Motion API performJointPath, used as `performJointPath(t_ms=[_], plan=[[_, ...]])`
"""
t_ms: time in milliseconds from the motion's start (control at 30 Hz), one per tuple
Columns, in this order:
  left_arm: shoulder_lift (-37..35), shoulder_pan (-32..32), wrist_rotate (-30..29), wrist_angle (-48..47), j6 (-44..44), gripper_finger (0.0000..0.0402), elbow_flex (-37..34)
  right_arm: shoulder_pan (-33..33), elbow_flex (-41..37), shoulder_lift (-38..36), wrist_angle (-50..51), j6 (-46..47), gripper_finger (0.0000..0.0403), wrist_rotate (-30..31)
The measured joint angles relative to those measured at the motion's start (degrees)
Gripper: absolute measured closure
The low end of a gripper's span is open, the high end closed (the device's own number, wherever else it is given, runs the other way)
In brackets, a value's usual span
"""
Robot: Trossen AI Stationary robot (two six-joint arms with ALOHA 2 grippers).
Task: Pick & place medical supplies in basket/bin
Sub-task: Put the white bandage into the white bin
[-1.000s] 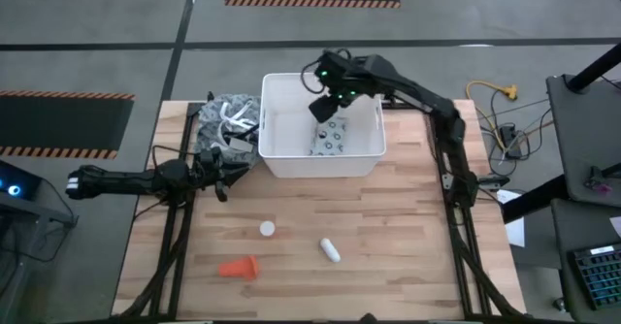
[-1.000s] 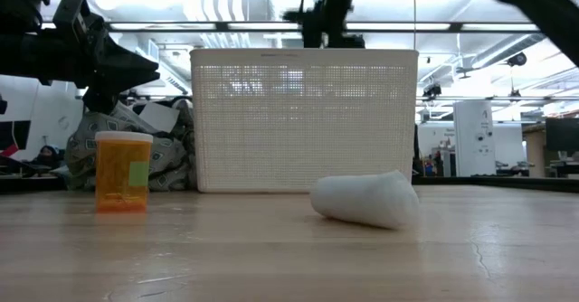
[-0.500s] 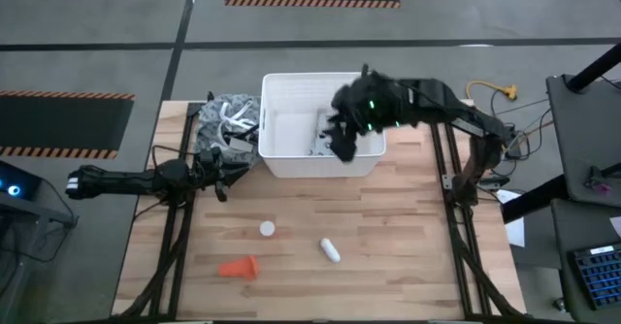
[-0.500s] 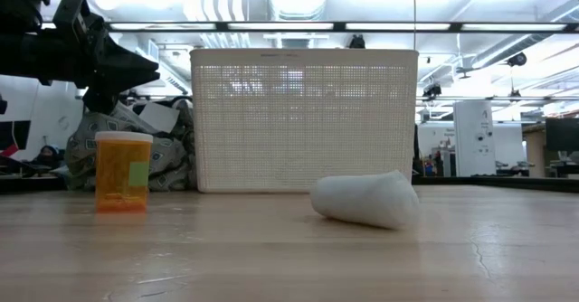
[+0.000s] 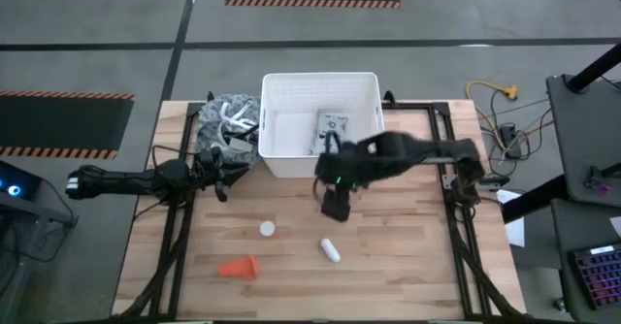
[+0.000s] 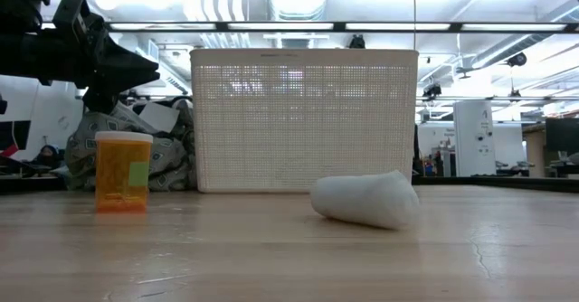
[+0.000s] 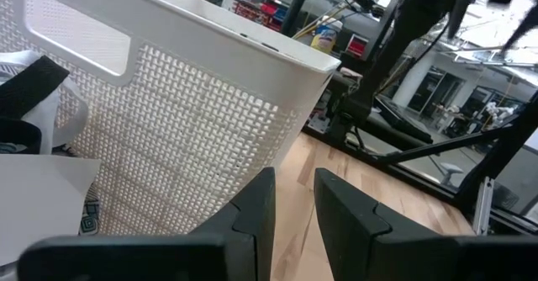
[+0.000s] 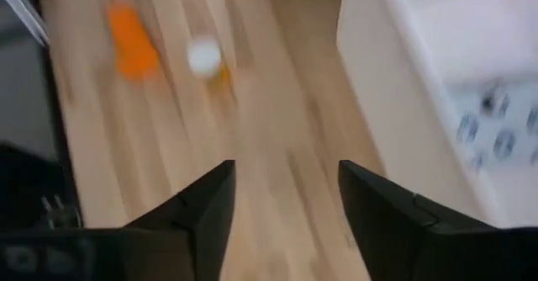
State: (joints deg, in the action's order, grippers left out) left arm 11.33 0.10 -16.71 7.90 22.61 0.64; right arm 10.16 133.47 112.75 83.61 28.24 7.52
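The white ribbed tub (image 5: 320, 154) stands at the table's far middle. The pale packet with ring marks (image 5: 333, 130) lies flat on its floor. On the wood stand the white-capped orange vial (image 5: 267, 229), upright (image 6: 123, 171), the short white cylinder (image 5: 331, 250) on its side (image 6: 366, 199), and the orange piece (image 5: 239, 267). My right gripper (image 5: 333, 210) hangs open over the table just in front of the tub's near wall, holding nothing (image 8: 286, 201). My left gripper (image 5: 224, 188) waits left of the tub, its fingers a narrow gap apart (image 7: 294, 201).
A grey and white heap of cloth and cords (image 5: 225, 125) lies against the tub's left side, behind my left gripper. Bare wood stretches on the table's right half. The three loose items sit toward the near edge.
My right gripper has left the space above the tub, crossed its near wall toward the table's near edge and come out over the wood in front of it. The packet stays in the tub. The other items have not moved.
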Motion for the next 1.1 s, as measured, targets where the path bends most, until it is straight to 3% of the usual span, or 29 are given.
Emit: performJointPath(t_ms=[100,400,633,1100], plan=[[0.0,0.0,0.0,0.0,0.0,0.0333,0.0,1.7,0.0,3.5,6.8,5.0,0.0168,-0.1],[0.0,0.0,0.0,0.0,0.0,0.0333,0.0,6.4,-1.2,12.4,6.0,8.1,0.0120,-0.7],[0.0,0.0,0.0,0.0,0.0,0.0333,0.0,9.1,-1.7,15.4,1.9,10.1,0.0122,-0.7],[0.0,0.0,0.0,0.0,0.0,0.0333,0.0,9.6,-12.6,15.3,-12.2,11.0,0.0133,0.1]])
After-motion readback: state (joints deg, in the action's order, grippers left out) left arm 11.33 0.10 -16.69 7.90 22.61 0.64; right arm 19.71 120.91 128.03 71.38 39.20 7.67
